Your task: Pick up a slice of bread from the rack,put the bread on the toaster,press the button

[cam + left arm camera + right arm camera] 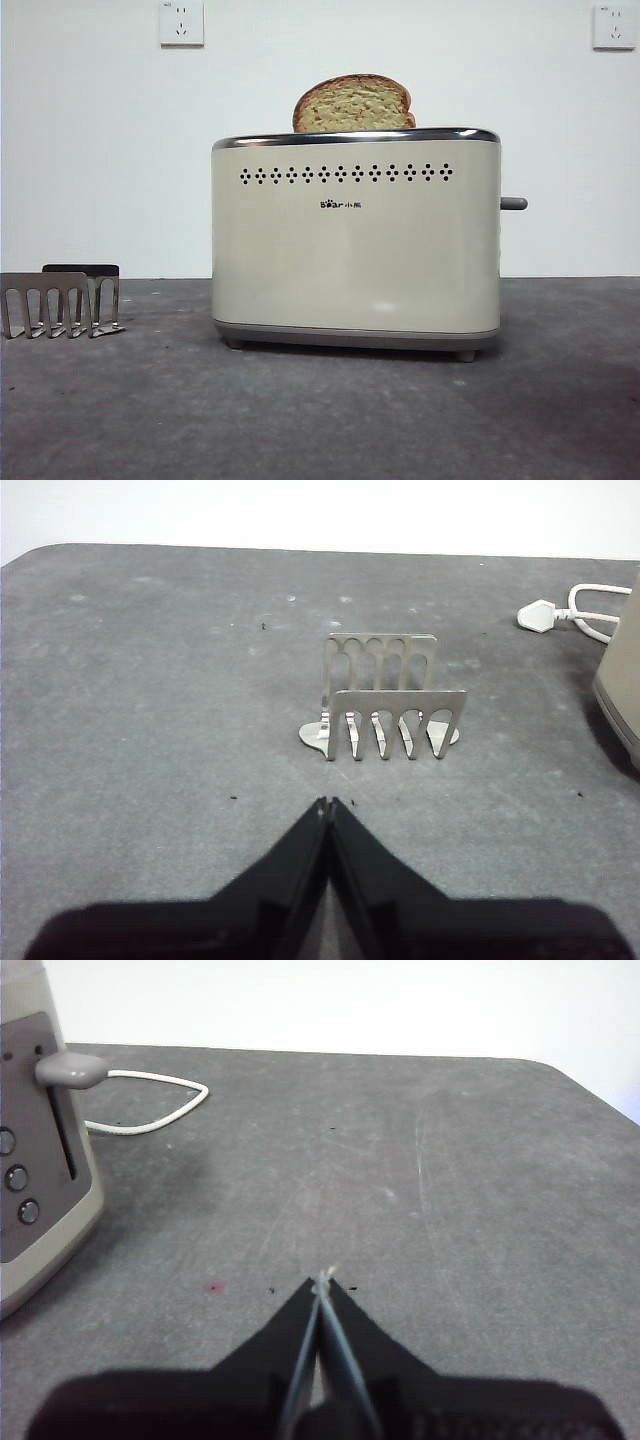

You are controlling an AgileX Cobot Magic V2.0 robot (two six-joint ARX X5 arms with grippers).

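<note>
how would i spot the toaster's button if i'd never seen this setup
Find the big cream toaster in the middle of the table. On its narrow end, seen in the right wrist view, a small grey lever sticks out sideways at the top of a dark vertical slot. The round buttons below it sit flat; only the lever protrudes.

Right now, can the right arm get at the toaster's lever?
Probably yes. The right gripper, jaws shut and empty, hangs over bare table, and the lever juts from the toaster end facing it with nothing between. The white cord lies behind.
</note>
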